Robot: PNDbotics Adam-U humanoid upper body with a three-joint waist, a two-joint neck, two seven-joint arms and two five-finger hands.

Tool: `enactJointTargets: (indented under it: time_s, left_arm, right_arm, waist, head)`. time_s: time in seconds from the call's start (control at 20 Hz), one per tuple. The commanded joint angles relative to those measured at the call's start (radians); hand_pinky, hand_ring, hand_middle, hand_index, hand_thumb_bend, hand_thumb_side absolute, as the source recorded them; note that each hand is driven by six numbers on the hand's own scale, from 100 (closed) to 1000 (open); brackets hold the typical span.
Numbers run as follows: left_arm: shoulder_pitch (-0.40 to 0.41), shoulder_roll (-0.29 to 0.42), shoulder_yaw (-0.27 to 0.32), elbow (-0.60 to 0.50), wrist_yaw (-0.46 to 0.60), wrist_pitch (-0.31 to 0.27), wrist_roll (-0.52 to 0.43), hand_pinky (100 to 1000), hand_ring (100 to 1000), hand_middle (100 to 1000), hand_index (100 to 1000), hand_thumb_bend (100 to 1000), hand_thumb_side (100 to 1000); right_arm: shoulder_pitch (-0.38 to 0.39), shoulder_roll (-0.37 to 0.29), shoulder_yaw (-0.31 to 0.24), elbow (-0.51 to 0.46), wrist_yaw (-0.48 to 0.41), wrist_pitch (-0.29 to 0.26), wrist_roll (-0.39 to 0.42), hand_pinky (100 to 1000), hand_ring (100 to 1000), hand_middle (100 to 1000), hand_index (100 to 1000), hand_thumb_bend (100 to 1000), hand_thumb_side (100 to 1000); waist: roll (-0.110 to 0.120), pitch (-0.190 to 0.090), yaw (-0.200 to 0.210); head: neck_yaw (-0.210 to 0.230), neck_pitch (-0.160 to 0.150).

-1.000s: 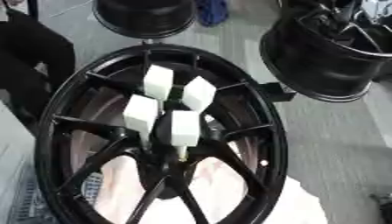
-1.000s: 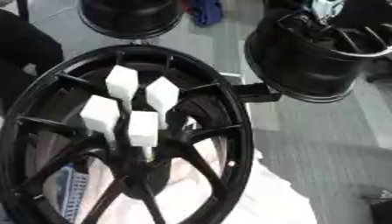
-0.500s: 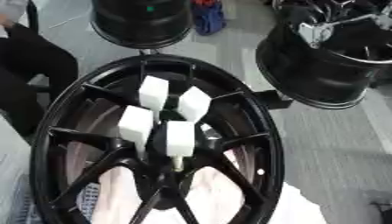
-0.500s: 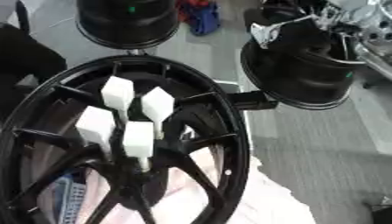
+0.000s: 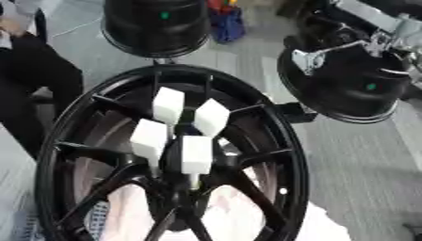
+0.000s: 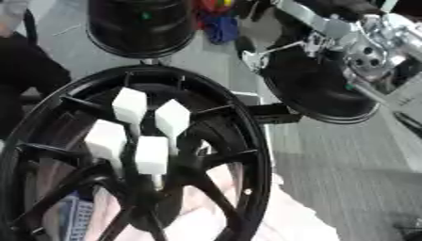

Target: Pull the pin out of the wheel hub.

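A large black wheel hub (image 5: 290, 155) lies flat and fills the lower left of both views. Several pins with white block heads (image 5: 196, 154) stand upright in a cluster at its centre, and the nearest one shows a thin stem (image 5: 192, 180) below its block. My right hand (image 6: 346, 37), silver and black, comes in from the upper right corner. It hangs over a second black wheel, well away from the pins, and I cannot make out how its fingers are set. My left hand does not show.
A second black wheel (image 5: 354, 89) lies at the right and a third (image 5: 157, 26) at the top. A blue and red thing (image 5: 227, 21) sits between them. White cloth (image 5: 239, 221) lies under the hub. Grey floor (image 5: 362, 179) runs along the right.
The whole picture has slid downward, so the camera has moved. My right arm now shows at the upper right. The pins stand as before in the hub.
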Motion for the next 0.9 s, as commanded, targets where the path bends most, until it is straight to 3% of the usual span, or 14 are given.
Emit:
enactJointTargets:
  time_s: [0.05,0.3,0.55,0.9]
  left_arm:
    - [0.004,0.013,0.015,-0.014,0.006,0.004,0.010,745,656,616,753,100,360]
    - [0.022,0.017,0.019,-0.014,0.006,0.011,0.022,744,653,613,752,100,365]
    - [0.034,0.017,0.025,-0.014,0.004,0.017,0.032,744,653,613,751,100,371]
    - [0.044,0.018,0.026,-0.014,0.002,0.020,0.034,745,652,613,751,100,378]
  right_arm:
    - [-0.025,0.024,0.006,-0.006,0.050,0.046,0.013,863,742,710,794,100,199]
    - [-0.034,0.081,0.012,-0.006,0.086,0.087,0.083,857,749,722,802,100,198]
    - [-0.058,0.165,-0.026,-0.006,0.140,0.036,0.183,861,755,729,806,100,199]
    - [-0.058,0.190,0.000,-0.006,0.232,0.004,0.290,894,775,746,836,100,224]
  waist:
    - [0.011,-0.023,-0.011]
    - [0.011,-0.031,-0.034]
    - [0.009,-0.026,-0.045]
    - [0.006,-0.023,-0.052]
  head:
    - [0.030,-0.006]
    - [0.085,0.016]
    - [0.111,0.023]
    - [0.121,0.052]
